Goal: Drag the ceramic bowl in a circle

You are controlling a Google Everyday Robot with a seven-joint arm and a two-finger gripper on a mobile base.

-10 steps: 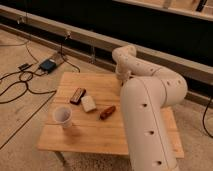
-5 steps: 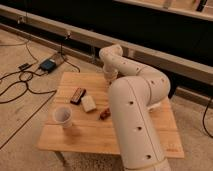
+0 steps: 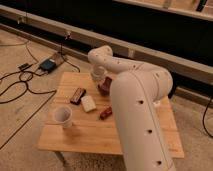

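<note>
As the arm [image 3: 140, 115] swings left, the ceramic bowl [image 3: 105, 89] shows

Since a second ago the arm has swept leftward over the table [image 3: 85, 136], and the gripper [image 3: 101, 80] now sits at the ceramic bowl, toward the far edge. Its jaws are clenched; whether on the rim I cannot tell. The drag seems under way.

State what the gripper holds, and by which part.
The gripper, shut, sits at the ceramic bowl; the arm hides whether it grips the rim.

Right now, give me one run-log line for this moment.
small dark maroon ceramic bowl: on wooden table | gripper: shut, down at bowl | hold: unclear | white cup: near side
</note>
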